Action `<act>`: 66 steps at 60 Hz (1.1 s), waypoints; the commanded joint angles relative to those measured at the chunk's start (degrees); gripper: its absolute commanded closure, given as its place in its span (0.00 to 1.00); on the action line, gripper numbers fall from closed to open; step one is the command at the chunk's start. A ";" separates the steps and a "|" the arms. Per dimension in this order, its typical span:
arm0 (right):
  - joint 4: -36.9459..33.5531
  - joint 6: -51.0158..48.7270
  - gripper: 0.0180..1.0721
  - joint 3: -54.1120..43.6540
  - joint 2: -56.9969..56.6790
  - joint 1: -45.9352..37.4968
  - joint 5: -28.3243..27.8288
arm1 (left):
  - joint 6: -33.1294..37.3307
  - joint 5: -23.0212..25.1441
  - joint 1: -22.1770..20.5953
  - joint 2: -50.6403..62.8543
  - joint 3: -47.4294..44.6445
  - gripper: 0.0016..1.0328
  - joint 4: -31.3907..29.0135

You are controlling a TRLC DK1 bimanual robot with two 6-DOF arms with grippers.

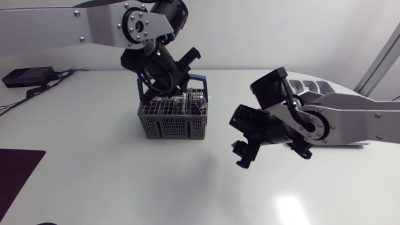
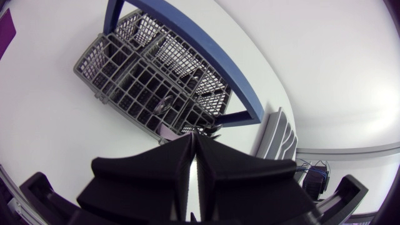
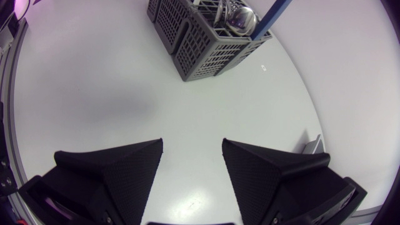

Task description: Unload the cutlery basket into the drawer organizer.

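— Grey plastic cutlery basket [image 1: 173, 119] with a blue handle: how many?
— One, upper middle of the frame. Left gripper [image 2: 194, 136] sits over it, fingers pressed together.
— Right gripper [image 3: 192, 144]?
— Spread wide over the white table [image 1: 125, 181], right of centre.

Saw a white, glossy table [image 1: 94, 156] under even, soft light. Noted a bright patch of light [image 1: 289, 206] mirrored near the table's front right edge. Found a dark purple mat [image 1: 15, 178] at the table's front left corner, and a flat black box [image 1: 26, 76] with cables [image 1: 39, 91] at its far left corner. Made out a faint grey shadow [image 3: 119, 109] near the table's middle.
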 commanded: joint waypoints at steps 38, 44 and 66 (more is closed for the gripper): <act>0.91 0.86 0.33 -1.63 0.05 0.72 0.09 | -2.53 -3.01 -2.43 -8.15 -3.60 0.97 1.17; 0.91 0.95 0.33 -1.45 0.05 0.81 0.09 | -1.83 -3.18 -2.52 -10.17 -4.66 0.97 1.79; 0.91 0.95 0.33 -2.33 -2.94 0.28 -1.58 | 21.29 -0.20 -4.45 -16.50 -12.04 0.97 3.02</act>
